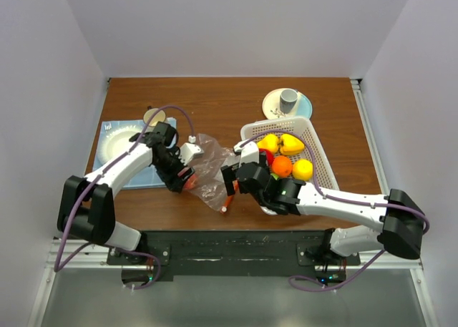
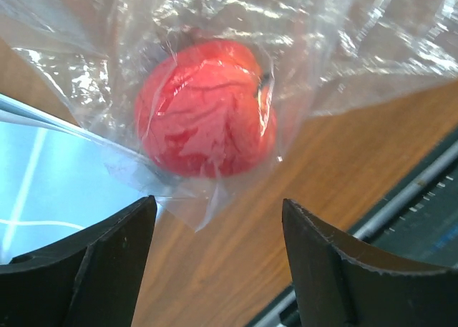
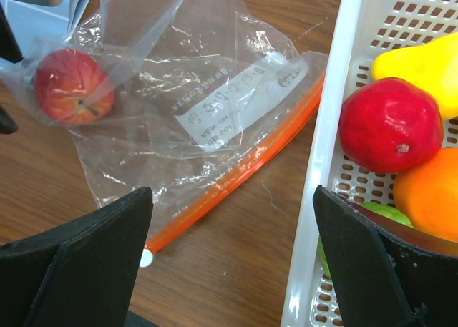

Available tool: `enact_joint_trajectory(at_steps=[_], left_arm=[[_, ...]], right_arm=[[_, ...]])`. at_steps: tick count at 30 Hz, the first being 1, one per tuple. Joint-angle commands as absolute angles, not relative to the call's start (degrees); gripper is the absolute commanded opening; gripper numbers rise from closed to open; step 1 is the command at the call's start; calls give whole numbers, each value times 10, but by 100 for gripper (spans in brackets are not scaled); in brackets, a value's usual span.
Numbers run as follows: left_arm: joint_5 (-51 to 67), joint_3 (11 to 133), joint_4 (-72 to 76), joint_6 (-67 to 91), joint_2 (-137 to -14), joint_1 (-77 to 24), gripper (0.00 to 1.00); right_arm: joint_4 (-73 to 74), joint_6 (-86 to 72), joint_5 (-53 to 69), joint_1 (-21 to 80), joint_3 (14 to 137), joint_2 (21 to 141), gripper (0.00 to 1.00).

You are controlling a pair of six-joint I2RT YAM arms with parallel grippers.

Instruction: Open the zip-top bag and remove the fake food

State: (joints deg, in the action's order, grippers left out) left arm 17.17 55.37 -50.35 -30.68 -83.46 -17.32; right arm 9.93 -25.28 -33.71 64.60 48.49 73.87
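The clear zip-top bag lies on the table between the arms, its orange-red zip strip toward the basket. One red fake fruit sits inside its closed corner; it also shows in the right wrist view. My left gripper is open just short of that corner, holding nothing. My right gripper is open above the table between the zip strip and the basket rim, empty. Yellow, red, orange and green fake food lies in the white basket.
A pale plate with a small grey cup stands at the back right. A light blue mat with a white plate lies under the left arm, a small round disc behind it. A black rail runs along the table's near edge.
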Motion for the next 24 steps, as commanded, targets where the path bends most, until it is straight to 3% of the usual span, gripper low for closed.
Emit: enact_joint_trajectory(at_steps=[1, 6, 9, 12, 13, 15, 16, 24], left_arm=[[142, 562, -446, -324, -850, -169, 79], [119, 556, -418, -326, -864, -163, 84], [115, 557, -419, -336, -869, -158, 78], [128, 564, -431, -345, -873, -154, 48], [134, 566, -438, -347, -875, -153, 31], [139, 572, -444, -350, -876, -153, 15], [137, 574, -449, -349, -877, -153, 0], [149, 643, -504, -346, -853, -152, 0]], right_arm=[[98, -272, -352, 650, 476, 722, 99], [96, -273, -344, 650, 475, 727, 99], [97, -273, -345, 650, 475, 728, 99], [97, -275, -345, 650, 474, 729, 99], [95, -274, -344, 650, 474, 729, 99], [95, -276, -343, 650, 474, 733, 98], [94, -275, -342, 650, 474, 734, 99], [85, -273, -341, 650, 465, 754, 99]])
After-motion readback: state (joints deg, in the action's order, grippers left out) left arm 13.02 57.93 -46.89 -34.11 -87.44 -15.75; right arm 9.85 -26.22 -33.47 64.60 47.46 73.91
